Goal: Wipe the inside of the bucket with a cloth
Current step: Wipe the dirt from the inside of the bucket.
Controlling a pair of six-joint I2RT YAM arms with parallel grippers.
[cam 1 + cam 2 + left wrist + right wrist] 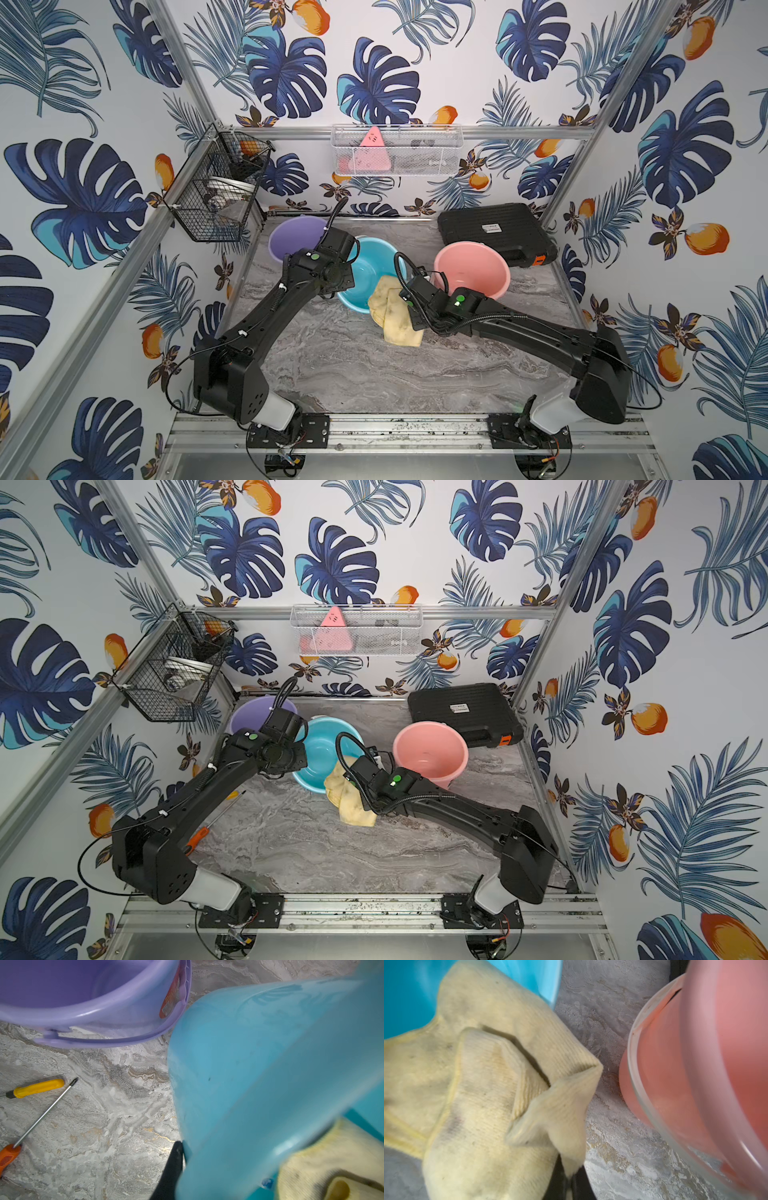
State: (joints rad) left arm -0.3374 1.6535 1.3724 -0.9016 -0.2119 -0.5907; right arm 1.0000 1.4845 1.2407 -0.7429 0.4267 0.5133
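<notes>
We are clamping the left gripper (182, 1153) on the rim of the smooth, glossy blue bucket (370, 270), near its eight o'clock. At its five o'clock the cloth (392, 316), soft, ribbed, pale yellow and stained, is draping over the rim onto the marbled table (332, 365), pinched in our right gripper (569, 1176). We are judging the wiping barely begun.

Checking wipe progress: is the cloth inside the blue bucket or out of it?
Partly in. The cloth drapes over the near rim of the blue bucket: one end lies inside, the rest hangs outside onto the table.
</notes>
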